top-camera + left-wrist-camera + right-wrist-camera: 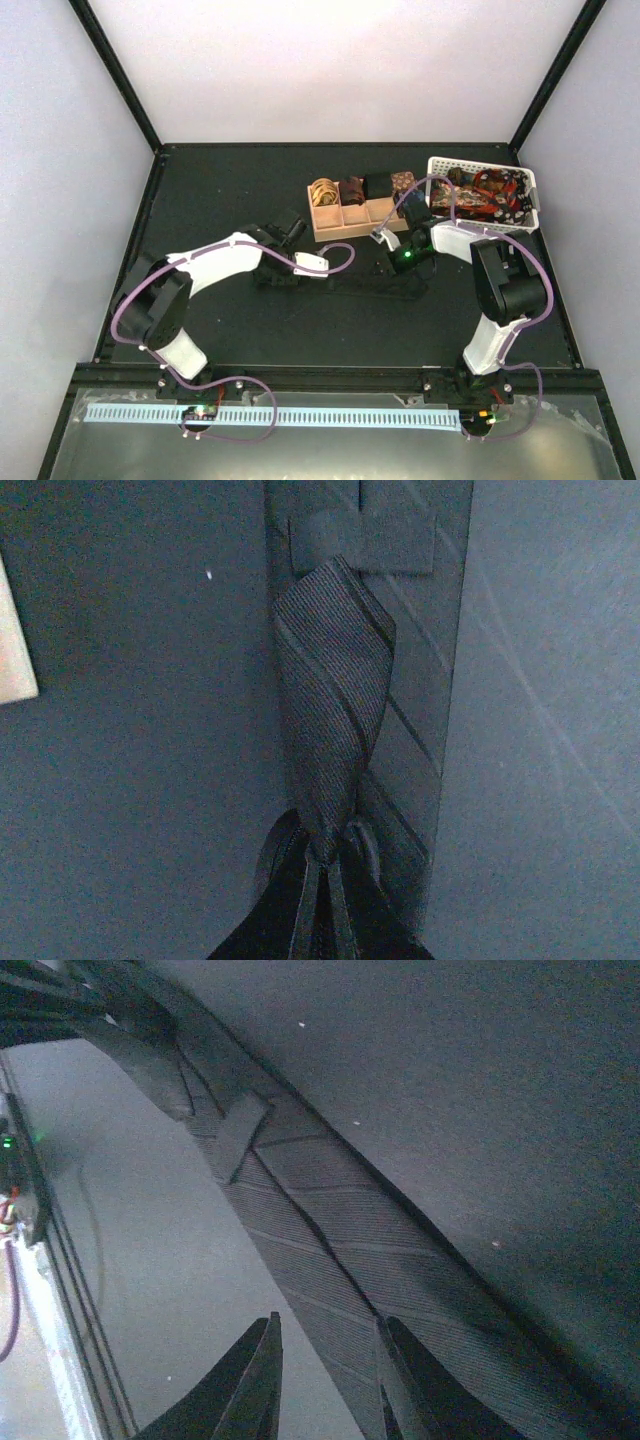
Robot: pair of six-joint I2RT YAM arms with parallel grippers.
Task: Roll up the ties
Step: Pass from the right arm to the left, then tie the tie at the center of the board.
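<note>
A dark striped tie (365, 285) lies as a long strip on the black table between my two grippers. My left gripper (318, 272) is shut on its narrow end, which stands up twisted and folded over from the fingers (325, 875). The tie (335, 700) runs on past a keeper loop (365, 540). My right gripper (400, 275) is open low over the tie's wider part. In the right wrist view (325, 1380) the tie (330, 1250) passes diagonally between the fingers. Rolled ties, gold (323, 190), brown (352, 188), black (377, 185) and red (403, 182), sit in a tray.
The tan wooden compartment tray (358, 222) stands just behind the grippers; its corner (15, 650) shows at the left of the left wrist view. A white perforated basket (533, 195) holding several loose ties stands at the back right.
</note>
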